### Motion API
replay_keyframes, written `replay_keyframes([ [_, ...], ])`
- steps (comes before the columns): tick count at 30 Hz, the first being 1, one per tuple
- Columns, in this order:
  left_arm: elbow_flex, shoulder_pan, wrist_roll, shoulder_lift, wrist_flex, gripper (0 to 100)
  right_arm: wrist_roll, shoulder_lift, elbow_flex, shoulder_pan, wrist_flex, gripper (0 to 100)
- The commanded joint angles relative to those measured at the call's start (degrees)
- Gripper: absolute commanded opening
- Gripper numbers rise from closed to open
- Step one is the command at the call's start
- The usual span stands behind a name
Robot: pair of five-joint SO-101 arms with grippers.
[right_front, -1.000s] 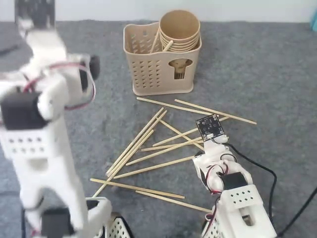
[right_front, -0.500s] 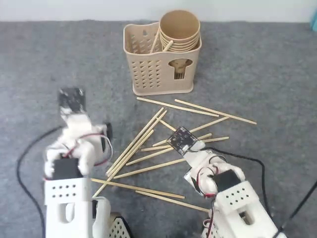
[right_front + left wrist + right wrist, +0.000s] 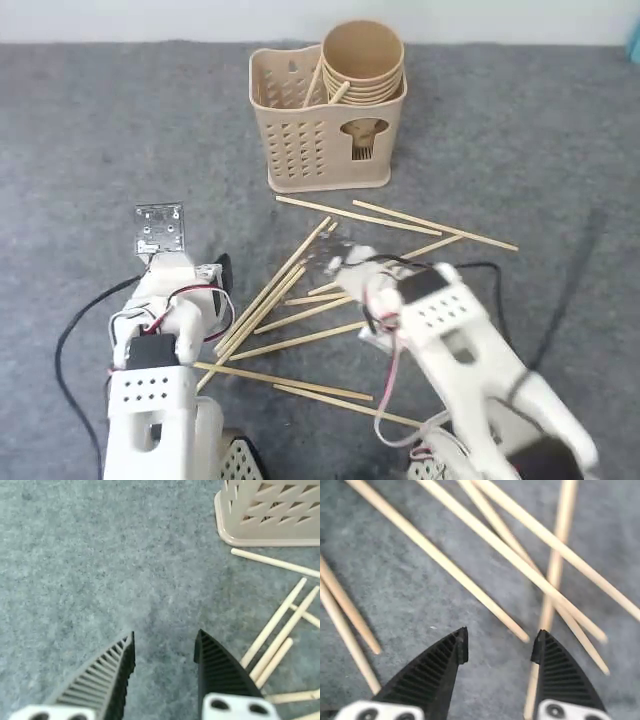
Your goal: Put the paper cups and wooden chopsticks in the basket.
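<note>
A beige slotted basket stands at the back and holds a stack of paper cups and a couple of chopsticks. Several wooden chopsticks lie scattered on the grey carpet in front of it. My right gripper is open just above the pile, and the end of one chopstick lies between its fingertips. My left gripper is open and empty over bare carpet to the left of the pile. In its view, the basket corner and a few chopsticks show farther off.
Grey carpet covers the whole table. The left arm is low at the front left with a black cable trailing beside it. The right arm leans over the pile from the front right.
The left arm came down from a raised pose to low over the carpet. The right arm swung forward and left, out over the chopstick pile.
</note>
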Motion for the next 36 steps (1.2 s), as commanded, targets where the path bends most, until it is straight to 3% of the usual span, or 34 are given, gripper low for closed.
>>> replay_keyframes([
  [1, -0.31, -1.23, -0.09, -1.14, -1.93, 18, 0.7, 8.13, -6.51, -6.02, -1.1, 22.4],
  [4, -0.31, -4.48, 0.0, -0.62, -4.84, 18, 0.62, 14.2, -8.7, -9.63, -2.95, 22.4],
  [11, -5.85, -8.35, 3.52, 13.01, -9.58, 18, 0.7, 25.98, -14.07, -10.24, -8.75, 22.4],
  [19, -16.4, -13.36, 8.09, 30.51, -9.85, 18, 0.18, 26.59, -18.11, -14.11, -7.16, 22.2],
  [24, -16.84, -15.12, 9.85, 30.59, -9.93, 18, -3.52, 27.03, -18.64, -20.35, -7.78, 22.1],
  [36, -16.84, -15.12, 9.93, 30.59, -9.93, 18, -7.21, 27.3, -17.93, -24.66, -12.88, 21.9],
])
